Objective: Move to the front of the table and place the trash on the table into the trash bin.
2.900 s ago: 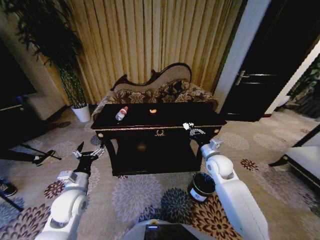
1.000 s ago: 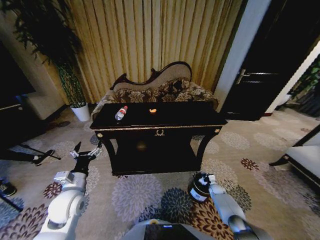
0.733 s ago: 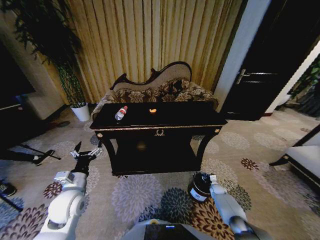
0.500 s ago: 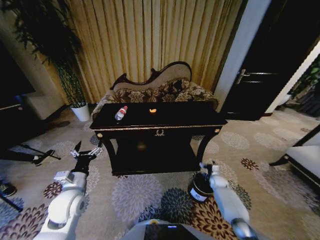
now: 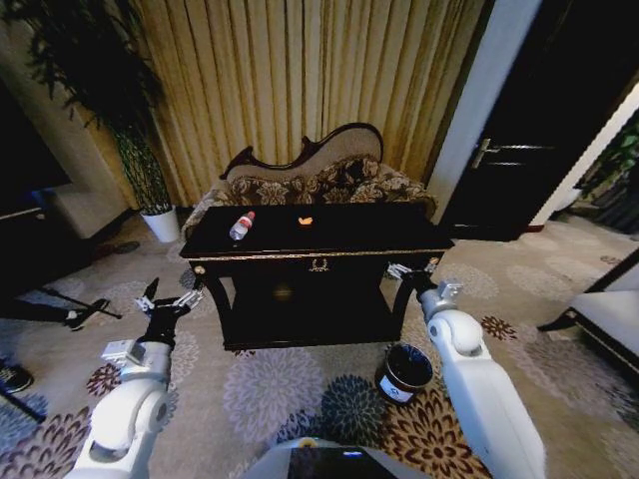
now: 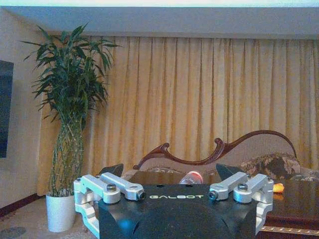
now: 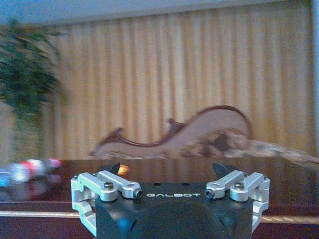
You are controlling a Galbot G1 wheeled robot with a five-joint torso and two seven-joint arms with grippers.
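The dark glossy table (image 5: 349,238) stands straight ahead, with a clear bottle with a red label (image 5: 242,226) lying at its left end and an orange scrap (image 5: 306,221) near the middle back. The trash bin (image 5: 403,371) stands on the carpet below the table's right front leg. My right gripper (image 5: 404,271) is open and empty, raised at the table's front right corner, above the bin. From its wrist I see the tabletop (image 7: 279,179), the blurred bottle (image 7: 30,169) and the orange scrap (image 7: 122,169). My left gripper (image 5: 165,299) hangs open left of the table.
An ornate sofa (image 5: 319,180) sits behind the table against gold curtains. A white plant pot (image 5: 162,224) with a tall plant stands at the far left. A dark door (image 5: 519,150) is at the right. Patterned carpet lies open in front of the table.
My right arm went down to the trash bin's rim, then rose again to the table's front right corner. The left arm has barely moved.
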